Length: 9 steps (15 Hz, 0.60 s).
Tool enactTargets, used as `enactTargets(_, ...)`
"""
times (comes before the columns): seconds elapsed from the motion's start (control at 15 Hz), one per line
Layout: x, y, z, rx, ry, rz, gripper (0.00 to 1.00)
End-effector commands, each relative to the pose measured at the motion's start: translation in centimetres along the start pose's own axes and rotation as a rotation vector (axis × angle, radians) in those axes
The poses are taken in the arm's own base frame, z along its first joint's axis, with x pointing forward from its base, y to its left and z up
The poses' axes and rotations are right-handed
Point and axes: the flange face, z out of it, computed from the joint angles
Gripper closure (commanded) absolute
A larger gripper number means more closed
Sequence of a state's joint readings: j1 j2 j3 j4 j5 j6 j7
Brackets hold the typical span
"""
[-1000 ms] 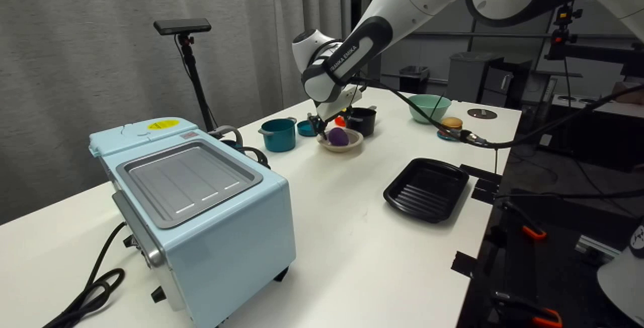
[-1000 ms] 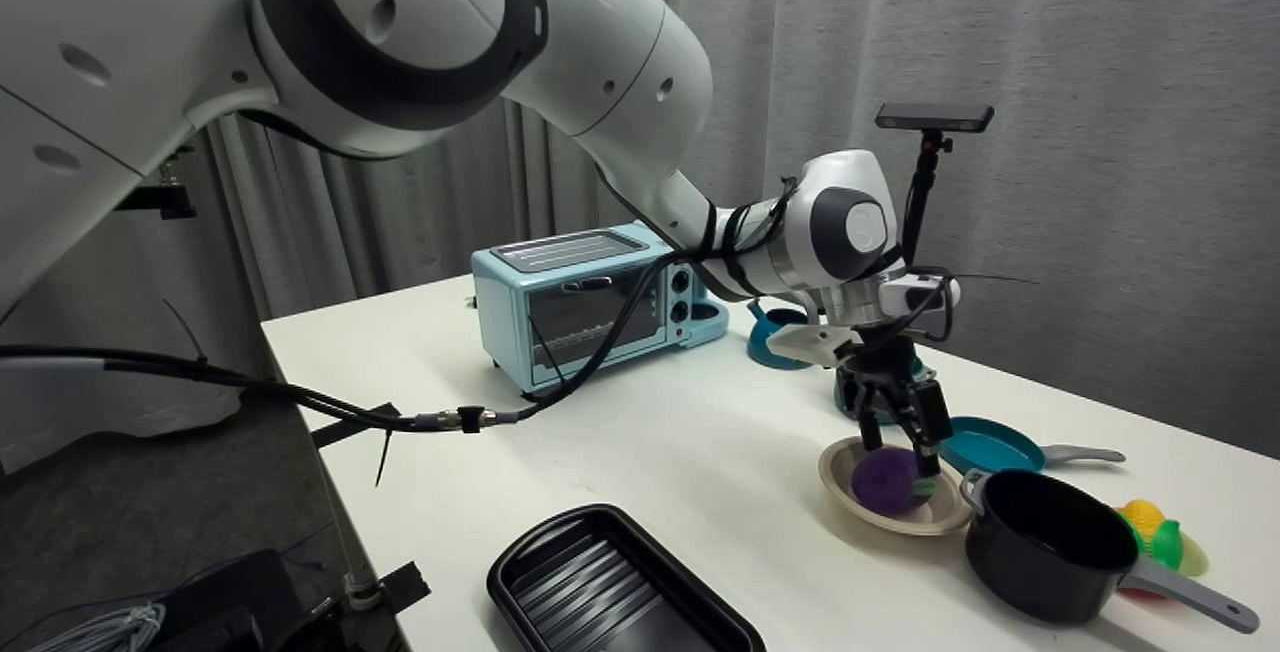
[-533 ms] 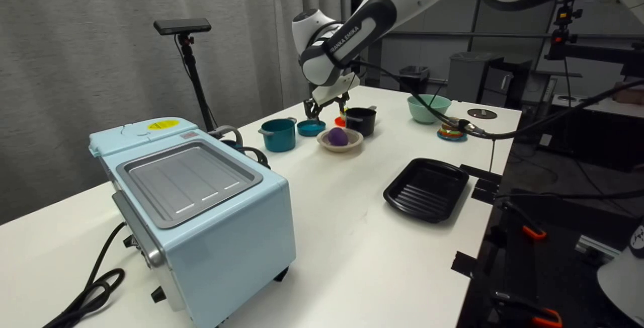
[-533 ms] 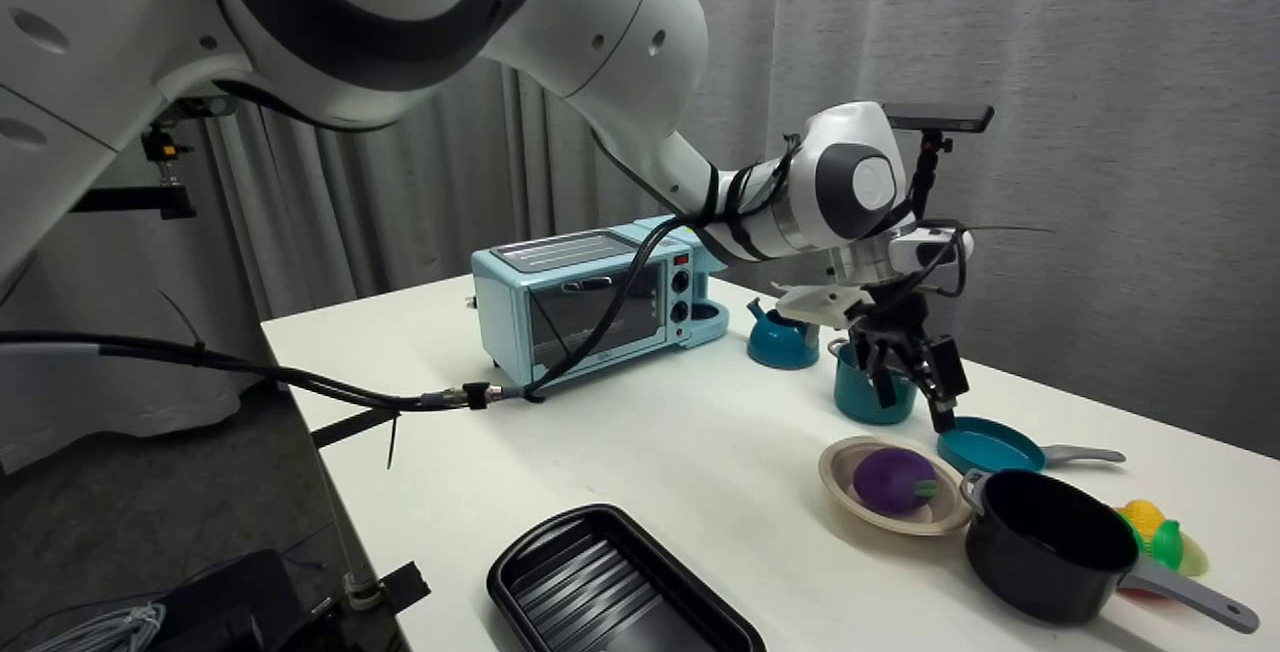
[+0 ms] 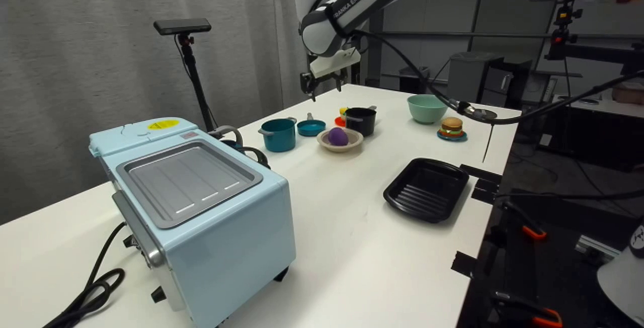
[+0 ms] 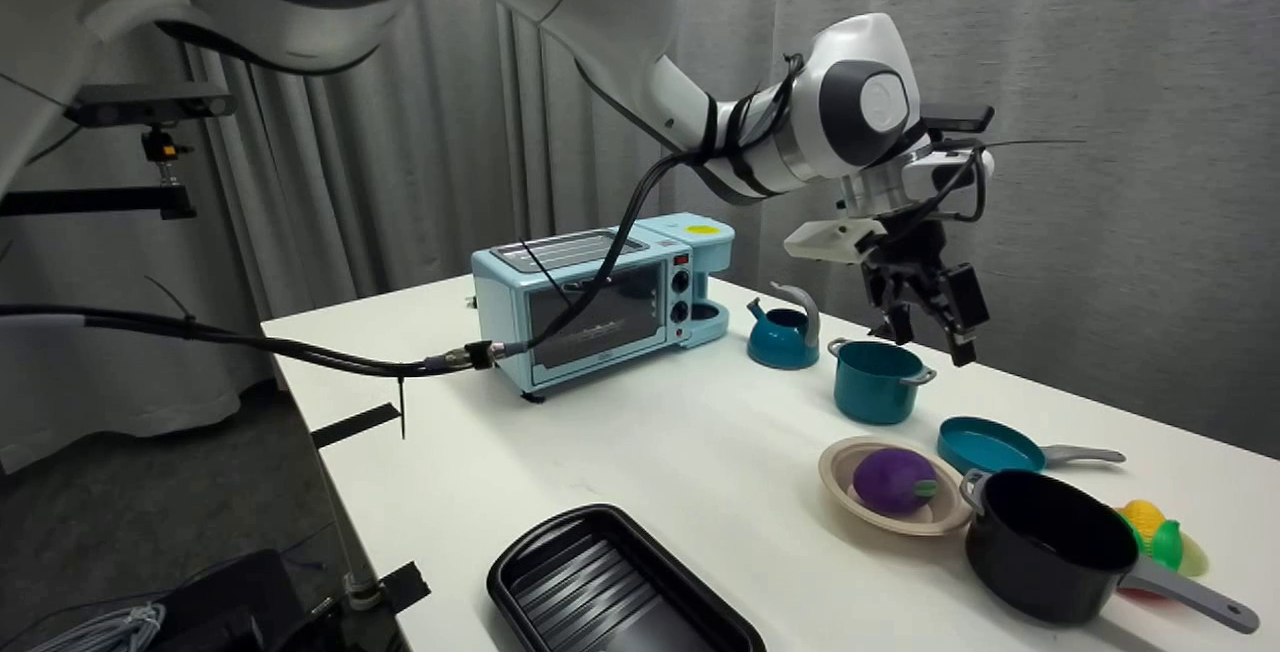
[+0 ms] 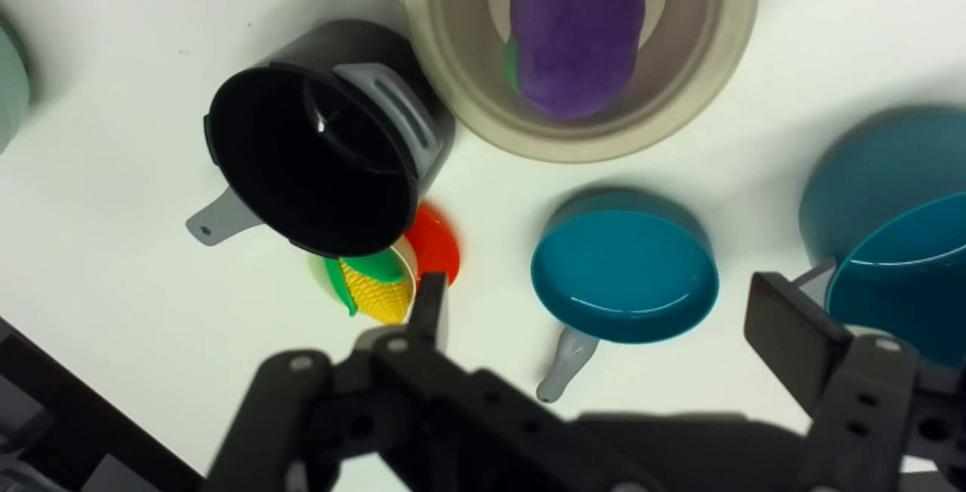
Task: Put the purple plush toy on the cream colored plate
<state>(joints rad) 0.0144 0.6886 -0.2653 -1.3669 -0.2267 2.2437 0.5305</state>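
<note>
Table [image 6: 650, 432]: white, grey curtain [image 6: 1150, 182] along the far side!
Toy [image 6: 890, 480]: purple, sitting in the cream plate [image 6: 840, 479]!
Claw [image 7: 608, 322]: spread wide, well above the table!
Pot [image 6: 1040, 572]: black, just right of the plate!

This is looking like a robotics lab: a jointed white-and-black robot arm [image 6: 610, 17] is hanging over a flat white table [image 6: 650, 432], bar-shaped black cameras [image 5: 182, 26] are topping slim black mounts [image 5: 196, 81], and pleated grey fabric curtains [image 6: 1120, 232] are hanging alongside.
</note>
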Motion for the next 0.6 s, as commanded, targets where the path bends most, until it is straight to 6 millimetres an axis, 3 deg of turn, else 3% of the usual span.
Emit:
enactTargets(0.0, -0.22, 1.51, -1.87, 0.020, 0.011, 0.019, 0.00)
enactTargets(0.07, -0.27, 1.79, -2.18, 0.021, 0.011, 0.018, 0.00)
enactTargets(0.13, 0.15, 0.80, -1.31, 0.008, 0.005, 0.009, 0.00)
enactTargets(0.53, -0.15, 1.28, -1.63, 0.009, -0.002, 0.012, 0.00)
